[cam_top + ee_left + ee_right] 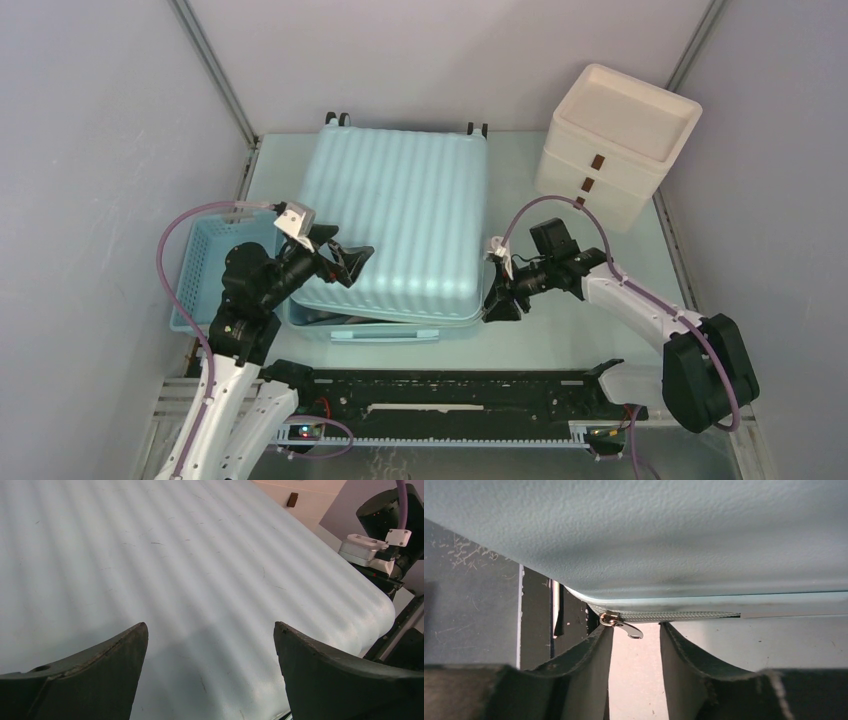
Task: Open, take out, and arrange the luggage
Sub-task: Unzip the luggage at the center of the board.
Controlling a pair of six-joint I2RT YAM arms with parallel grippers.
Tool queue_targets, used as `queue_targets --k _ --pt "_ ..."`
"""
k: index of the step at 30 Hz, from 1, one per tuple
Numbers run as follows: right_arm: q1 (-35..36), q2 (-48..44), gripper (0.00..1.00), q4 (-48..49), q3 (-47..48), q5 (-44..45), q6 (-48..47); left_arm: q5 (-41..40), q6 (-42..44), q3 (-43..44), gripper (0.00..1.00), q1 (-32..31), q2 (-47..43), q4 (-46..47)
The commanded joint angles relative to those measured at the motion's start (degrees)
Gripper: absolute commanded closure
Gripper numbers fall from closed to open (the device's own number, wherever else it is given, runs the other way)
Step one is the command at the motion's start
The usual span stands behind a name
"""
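The luggage lies flat in the middle of the table, ribbed mint-blue shell up and wheels at the far edge. A dark slit shows between its two shells at the near left. My left gripper hovers wide open over the near left of the ribbed shell, with nothing between its fingers. My right gripper is at the near right corner, low beside the shell. Its jaws stand narrowly apart around the metal zipper pull, which rests against the left fingertip.
A small blue slatted basket sits left of the luggage, under my left arm. A cream-white box with brown tabs stands at the back right. A black rail runs along the near edge. Grey walls close in on both sides.
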Motion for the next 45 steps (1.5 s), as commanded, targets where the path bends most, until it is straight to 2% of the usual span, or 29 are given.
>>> queue_targets --k 1,10,25,45 --pt "1.3 -0.2 0.55 -1.1 0.8 -3.6 -2.2 -0.6 0.8 -0.7 0.0 -0.3 -0.5 1.1" --pt "1.2 -1.9 0.77 -6.5 0.8 -6.6 -10.9 -0.6 0.8 -0.7 0.0 -0.3 -0.7 1.1" --pt "-1.3 -3.1 0.99 -5.1 0.8 -5.4 -8.5 -0.5 0.9 -0.7 0.0 -0.3 -0.9 1.0" --pt "-3.8 -4.4 1.0 -3.1 0.8 0.3 -5.9 -0.6 1.0 -0.7 0.0 -0.3 -1.0 0.9"
